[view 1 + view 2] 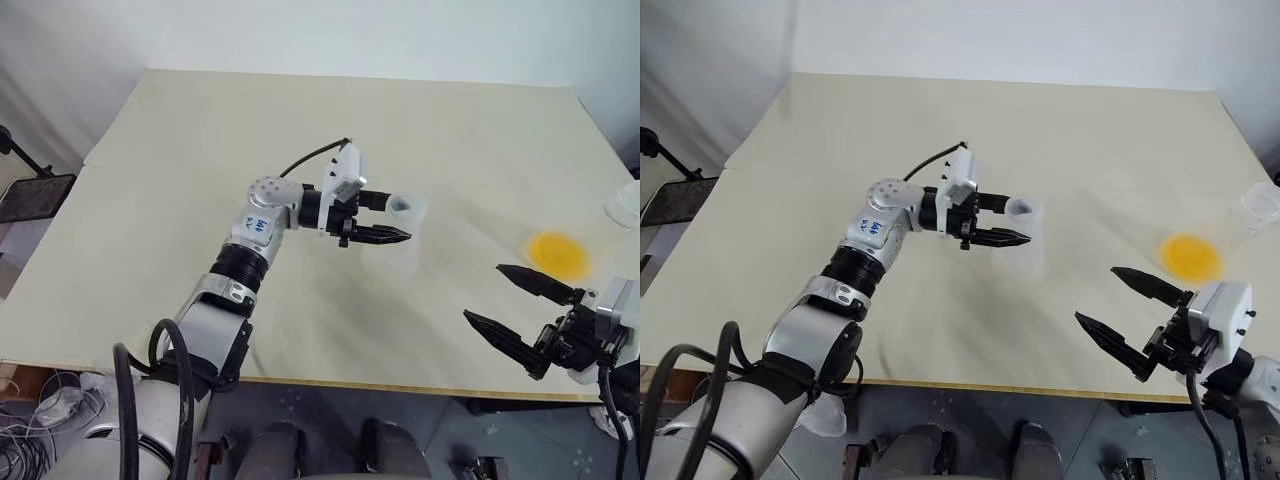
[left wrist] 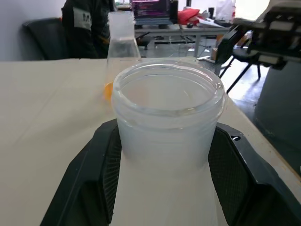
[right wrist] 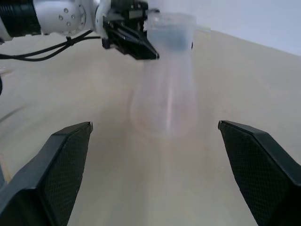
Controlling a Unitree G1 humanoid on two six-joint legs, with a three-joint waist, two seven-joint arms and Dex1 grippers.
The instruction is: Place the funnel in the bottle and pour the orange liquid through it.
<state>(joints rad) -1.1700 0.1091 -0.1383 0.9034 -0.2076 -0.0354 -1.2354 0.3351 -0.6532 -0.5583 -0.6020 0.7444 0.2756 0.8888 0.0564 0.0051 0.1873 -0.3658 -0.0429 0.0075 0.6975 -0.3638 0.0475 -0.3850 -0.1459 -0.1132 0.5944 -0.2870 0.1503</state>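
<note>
Left end effector (image 1: 398, 218) clenched from the side around the neck of the bottle (image 1: 408, 258), one black finger on each flank just under the rim. The bottle is upright near the middle of the table (image 1: 300, 120), and its flared base appears to rest on the surface. A grip this high on the neck leaves the mouth free from above while steadying a light, translucent vessel that would tip easily. The mouth stands clear with nothing seated in it, so the funnel step is judged not yet done. The orange liquid (image 1: 557, 252) lies as a shallow pool in the bottom of a second clear vessel, well apart from the bottle toward the robot's right. That vessel's wide-mouthed clear neck rises above it near the table's right edge. Right end effector (image 1: 484, 292) is released, its fingers spread wide and grasping nothing. It is held level over the near right part of the table, just short of the orange liquid and pointing toward the bottle. This is probably a waiting pose, with that hand free for the funnel or the pouring vessel.
</note>
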